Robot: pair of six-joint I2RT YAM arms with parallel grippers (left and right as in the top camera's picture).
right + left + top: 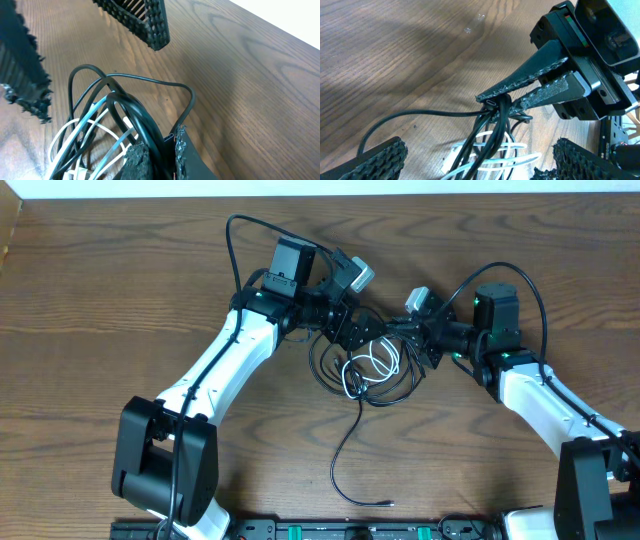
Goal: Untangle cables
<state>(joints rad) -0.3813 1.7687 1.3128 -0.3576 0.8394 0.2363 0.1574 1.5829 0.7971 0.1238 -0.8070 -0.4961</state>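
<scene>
The cables hang in a small tangle over the table's middle: several thin black cords looped round a coiled white one. One black cord trails toward the front edge. My left gripper stands wide open just left of the tangle. In the left wrist view its fingers straddle the bundle without touching it. My right gripper is shut on black cords at the tangle's right side. The right wrist view shows its jaws pinching thin black cords, beside the white cord.
Bare wooden table surrounds the tangle. A white strip runs along the back edge. A black rail lies along the front. Thick black robot wires arc above the left arm and over the right wrist.
</scene>
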